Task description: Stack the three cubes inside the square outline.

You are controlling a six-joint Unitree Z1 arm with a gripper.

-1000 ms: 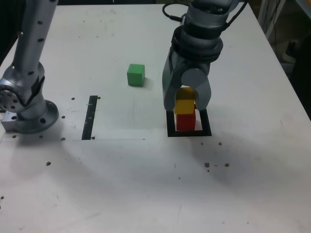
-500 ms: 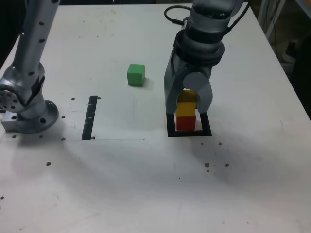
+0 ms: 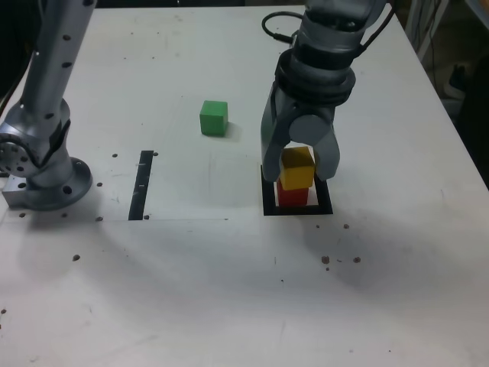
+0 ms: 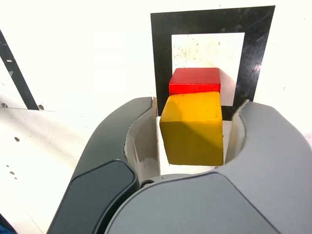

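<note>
The red cube point(image 3: 292, 196) point(image 4: 195, 80) stands inside the square outline point(image 3: 269, 208) point(image 4: 161, 48). On top of it rests the yellow cube point(image 3: 296, 168) point(image 4: 192, 129), turned a little askew from the red one. My gripper point(image 3: 299, 172) point(image 4: 195, 112) hangs straight over the stack with one jaw on each side of the yellow cube. In the wrist view a thin gap shows on both sides, so the jaws are open and off the cube. The green cube point(image 3: 214, 118) lies alone on the table, toward the exterior view's left and farther back.
A straight black strip point(image 3: 141, 185) point(image 4: 17, 73) is taped to the table at the exterior view's left. The arm's metal base point(image 3: 42, 168) stands beyond it near the left edge. A black cable point(image 3: 275, 19) loops behind the arm. Small holes dot the white tabletop.
The jaws have parted from the yellow cube, which stays on the red cube and now looks slightly twisted. The green cube has not moved.
</note>
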